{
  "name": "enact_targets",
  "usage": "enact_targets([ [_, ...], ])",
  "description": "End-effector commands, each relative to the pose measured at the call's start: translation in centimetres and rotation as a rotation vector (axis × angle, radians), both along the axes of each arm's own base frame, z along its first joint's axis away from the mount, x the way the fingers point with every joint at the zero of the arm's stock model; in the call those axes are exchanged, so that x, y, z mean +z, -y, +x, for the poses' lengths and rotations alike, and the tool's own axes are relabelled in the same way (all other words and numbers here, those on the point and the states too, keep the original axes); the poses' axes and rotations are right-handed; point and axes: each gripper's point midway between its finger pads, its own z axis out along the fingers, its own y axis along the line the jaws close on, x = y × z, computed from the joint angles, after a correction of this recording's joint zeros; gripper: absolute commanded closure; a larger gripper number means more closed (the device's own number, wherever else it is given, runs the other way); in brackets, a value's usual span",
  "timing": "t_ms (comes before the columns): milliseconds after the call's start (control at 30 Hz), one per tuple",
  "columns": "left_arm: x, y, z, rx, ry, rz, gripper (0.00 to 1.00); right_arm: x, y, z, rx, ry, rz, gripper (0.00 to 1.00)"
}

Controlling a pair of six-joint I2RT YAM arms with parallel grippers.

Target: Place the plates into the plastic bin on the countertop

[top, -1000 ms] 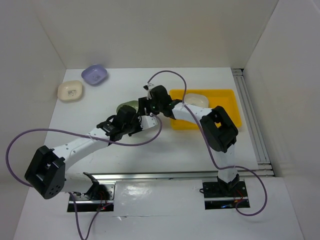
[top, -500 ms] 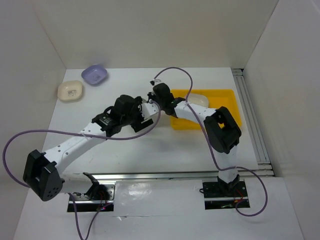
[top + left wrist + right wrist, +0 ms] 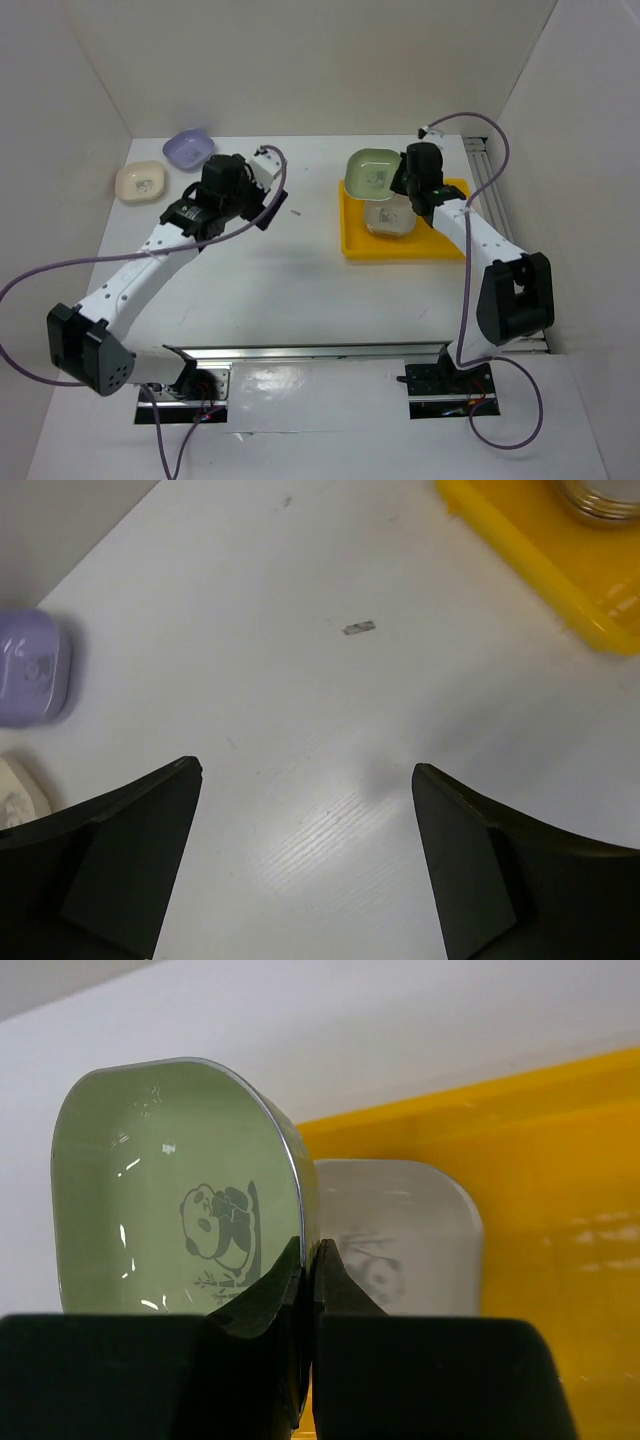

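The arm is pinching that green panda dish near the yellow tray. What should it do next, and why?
Probably lower the green plate toward the cream plate in the yellow bin. The right gripper is shut on its rim, and the plate hangs over the bin's far edge, not yet inside.

Glossy green plate (image 3: 170, 1200), shiny yellow plastic bin (image 3: 570, 1260), faintly grained matte white countertop (image 3: 330, 730).

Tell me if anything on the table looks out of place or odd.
A small grey scrap lies on the bare countertop, left of the yellow bin. Otherwise nothing stands out: the green plate is tilted only because the right pincer grips its rim.
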Motion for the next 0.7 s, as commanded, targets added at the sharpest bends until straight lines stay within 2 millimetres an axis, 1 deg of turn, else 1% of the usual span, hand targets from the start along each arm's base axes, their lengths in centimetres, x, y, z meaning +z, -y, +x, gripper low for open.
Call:
enact_targets([
  [0, 0.3, -3.4, 3.6, 0.260, -0.040, -0.043, 0.00, -4.3, 4.9, -2.0, -0.105, -0.129, -0.089, 1.00],
  [33, -0.1, -3.7, 4.9, 0.286, -0.063, -0.042, 0.00, -5.0, 5.6, -2.4, -0.119, -0.135, -0.090, 1.00],
  [67, -0.3, -5.3, 5.9, 0.337, -0.071, -0.049, 0.00, -5.6, 5.9, -2.6, -0.119, -0.143, -0.084, 1.00],
  [100, -0.4, -5.8, 6.5, 0.352, -0.078, -0.061, 0.00, -5.5, 6.2, -2.7, -0.119, -0.136, -0.075, 1.00],
  [133, 0.1, -6.4, 7.3, 0.380, -0.071, -0.081, 0.00, -5.8, 6.8, -2.7, -0.128, -0.139, -0.069, 1.00],
  [167, -0.5, -7.4, 8.2, 0.396, -0.092, -0.090, 0.00, -6.1, 6.6, -2.8, -0.119, -0.140, -0.064, 1.00],
  [200, -0.7, -8.0, 8.6, 0.410, -0.107, -0.104, 0.00, -6.1, 7.1, -2.7, -0.130, -0.141, -0.063, 1.00],
  [233, 0.0, -8.4, 9.3, 0.420, -0.098, -0.130, 0.00, -6.2, 7.3, -2.7, -0.130, -0.142, -0.056, 1.00],
  [267, -0.1, -9.3, 9.7, 0.428, -0.113, -0.140, 0.00, -6.2, 7.3, -2.7, -0.130, -0.142, -0.056, 0.97],
  [300, -0.8, -9.6, 10.3, 0.433, -0.130, -0.140, 0.00, -6.2, 7.2, -2.4, -0.116, -0.143, -0.060, 0.91],
  [333, -0.6, -10.1, 10.8, 0.446, -0.123, -0.144, 0.00, -6.0, 7.3, -2.3, -0.115, -0.135, -0.052, 0.85],
  [367, -0.7, -10.3, 11.1, 0.443, -0.129, -0.153, 0.00, -5.5, 7.3, -1.9, -0.116, -0.117, -0.049, 0.76],
  [400, -0.8, -11.3, 11.5, 0.460, -0.131, -0.159, 0.00, -5.4, 7.3, -1.9, -0.116, -0.117, -0.049, 0.42],
  [433, -1.3, -11.9, 11.7, 0.467, -0.144, -0.161, 0.00, -5.1, 7.1, -1.7, -0.107, -0.109, -0.042, 0.26],
  [467, -0.9, -12.6, 11.9, 0.471, -0.138, -0.178, 0.00, -4.0, 7.0, -1.3, -0.107, -0.079, -0.036, 0.16],
  [500, -1.1, -13.2, 12.3, 0.483, -0.135, -0.179, 0.00, -4.0, 7.0, -1.3, -0.107, -0.079, -0.036, 0.00],
  [533, -1.1, -13.5, 12.3, 0.483, -0.138, -0.188, 0.00, -3.3, 6.8, -0.9, -0.094, -0.059, -0.035, 0.00],
  [567, -0.9, -13.9, 12.8, 0.484, -0.128, -0.198, 0.00, -2.2, 6.6, -0.7, -0.084, -0.035, -0.026, 0.00],
  [600, -0.2, -15.2, 13.2, 0.503, -0.101, -0.198, 0.00, -2.2, 6.6, -0.7, -0.084, -0.035, -0.026, 0.00],
  [633, -0.9, -15.9, 13.4, 0.518, -0.114, -0.195, 0.00, -1.2, 6.6, -0.6, -0.085, -0.013, -0.023, 0.00],
  [667, -0.6, -16.7, 14.2, 0.532, -0.099, -0.199, 0.00, -0.8, 6.4, -0.6, -0.075, -0.004, -0.016, 0.00],
])
